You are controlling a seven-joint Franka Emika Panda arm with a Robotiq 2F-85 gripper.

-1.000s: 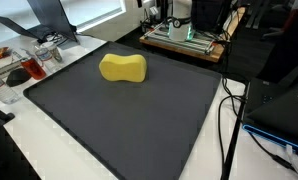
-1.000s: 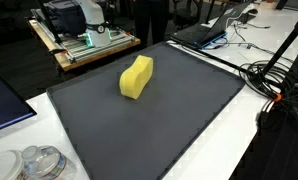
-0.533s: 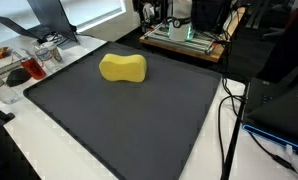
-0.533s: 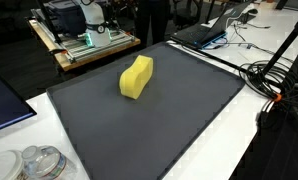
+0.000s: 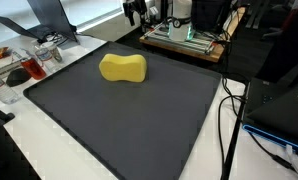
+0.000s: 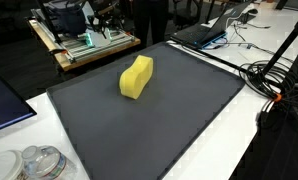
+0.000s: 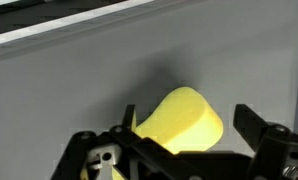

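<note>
The yellow sponge (image 5: 123,68) stands on its long edge on a dark mat (image 5: 139,125), toward 11 o'clock from the mat's middle in an exterior view. In the other picture of the scene the sponge (image 6: 136,77) sits at about 12 o'clock from the centre of the mat (image 6: 164,125), with its long side running away from the camera. It has a waisted, peanut-like outline and nothing rests on or against it.

In the wrist view the gripper (image 7: 187,125) has its two black fingers spread wide, one at 8 o'clock and one at 4 o'clock in the picture. The sponge (image 7: 179,120) shows in the gap between them, lower down on the mat. The fingers pinch nothing and touch nothing. In an exterior view the gripper (image 5: 134,12) is a dark shape at the top edge, at 12 o'clock from the sponge. It is beyond the mat's far border, up in the air and well apart from the sponge.

Behind the mat, at 1 o'clock from the sponge, a wooden board (image 5: 184,40) carries a machine with green parts. Drinking glasses (image 5: 29,68) stand at 9 o'clock, just off the mat's edge. Black cables (image 5: 229,110) run along the mat's side at 3 o'clock. In an exterior view a laptop (image 6: 204,32) lies at 2 o'clock and glass jars (image 6: 39,162) stand at 7 o'clock.
</note>
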